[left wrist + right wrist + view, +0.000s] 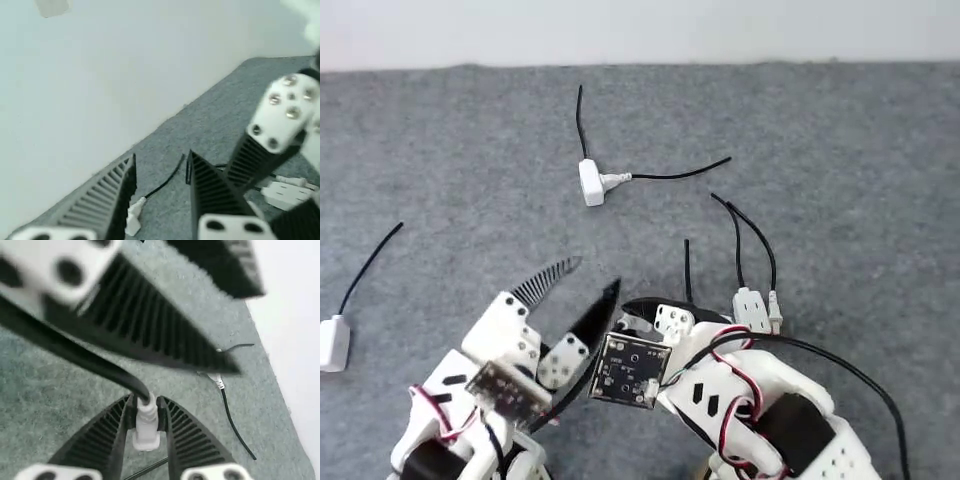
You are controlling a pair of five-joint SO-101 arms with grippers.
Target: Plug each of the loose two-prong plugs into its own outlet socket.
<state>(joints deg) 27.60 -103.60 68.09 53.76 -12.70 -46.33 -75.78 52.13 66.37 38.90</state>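
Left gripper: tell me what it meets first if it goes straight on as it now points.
Probably the white wall at the back, seen ahead beyond the fingers of the open left gripper. Depth is unclear, but it should pass above the things on the carpet.

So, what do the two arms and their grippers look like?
Both are white plastic. The left arm and right arm carry thin red, black and white wires and a small dark camera board each. The left gripper and right gripper have black, ribbed, pointed fingers on white mounts.
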